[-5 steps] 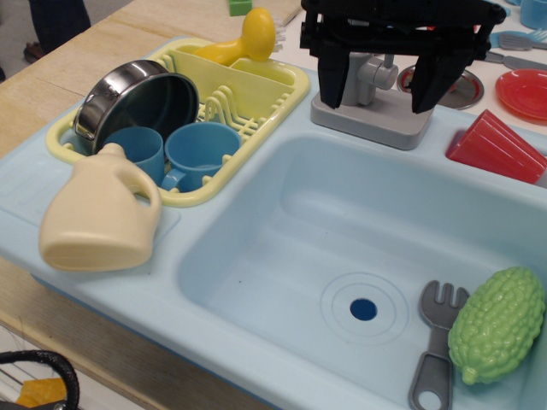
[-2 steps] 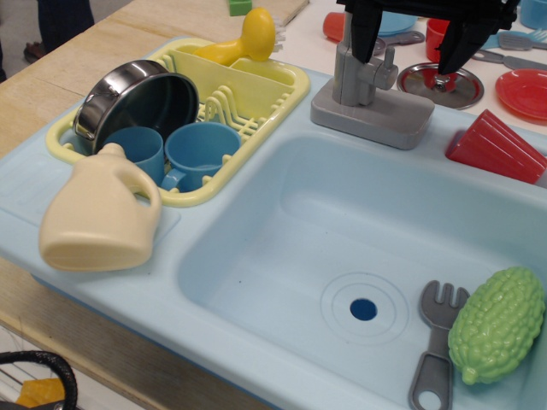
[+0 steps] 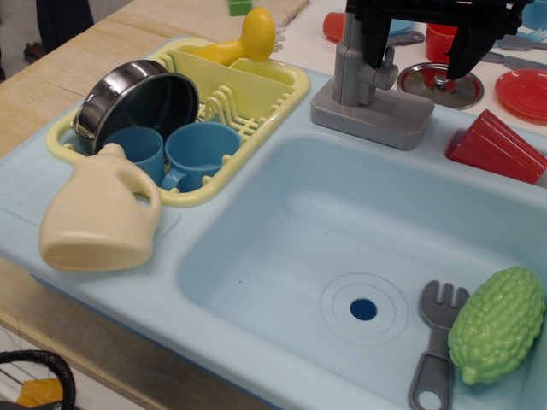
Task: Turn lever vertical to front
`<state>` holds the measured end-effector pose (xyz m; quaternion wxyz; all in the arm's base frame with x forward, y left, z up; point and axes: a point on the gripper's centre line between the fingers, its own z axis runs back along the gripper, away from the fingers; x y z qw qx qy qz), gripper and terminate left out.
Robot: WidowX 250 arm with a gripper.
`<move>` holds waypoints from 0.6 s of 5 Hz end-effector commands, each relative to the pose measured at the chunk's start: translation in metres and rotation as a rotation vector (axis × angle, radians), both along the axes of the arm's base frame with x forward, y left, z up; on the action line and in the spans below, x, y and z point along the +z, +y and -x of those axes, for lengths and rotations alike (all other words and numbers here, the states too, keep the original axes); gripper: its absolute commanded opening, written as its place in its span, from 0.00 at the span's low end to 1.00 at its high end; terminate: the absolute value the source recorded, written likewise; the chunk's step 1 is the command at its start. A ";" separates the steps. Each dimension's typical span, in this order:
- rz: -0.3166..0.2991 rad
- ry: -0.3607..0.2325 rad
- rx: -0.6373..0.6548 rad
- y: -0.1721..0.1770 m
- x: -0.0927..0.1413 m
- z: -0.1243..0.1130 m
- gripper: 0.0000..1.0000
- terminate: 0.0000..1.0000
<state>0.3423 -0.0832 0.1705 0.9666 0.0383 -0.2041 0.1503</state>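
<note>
At the top of the frame the black gripper (image 3: 419,47) hangs with its two fingers spread wide, straddling the small grey lever (image 3: 389,61) that juts rightward from the grey faucet column (image 3: 350,64) behind the blue sink (image 3: 282,256).

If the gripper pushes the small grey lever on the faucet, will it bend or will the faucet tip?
The lever looks like short, thick moulded plastic, so it probably stays stiff and does not bend. The faucet stands on a wide flat grey base, so tipping seems unlikely. Its smooth rounded tip may let a finger slide off.
</note>
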 end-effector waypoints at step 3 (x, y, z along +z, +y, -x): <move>0.046 -0.022 0.073 0.011 0.001 0.008 0.00 0.00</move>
